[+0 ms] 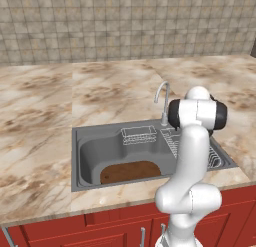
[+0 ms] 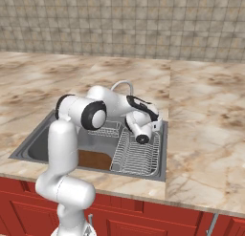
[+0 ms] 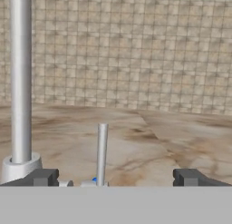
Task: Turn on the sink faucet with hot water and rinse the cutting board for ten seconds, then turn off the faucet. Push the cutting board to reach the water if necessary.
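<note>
Marble counter [image 3: 149, 141] behind, the sink faucet's [image 3: 20, 82] stiff, slippery lever [image 3: 102, 150] is framed between jaws held apart.

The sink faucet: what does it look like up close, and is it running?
The sink faucet is a slim silver metal gooseneck standing upright on a small round base behind the sink, its spout arching over the basin. In the hand view a thin upright lever stands beside its stem. No water shows, and nothing touches it.
</note>
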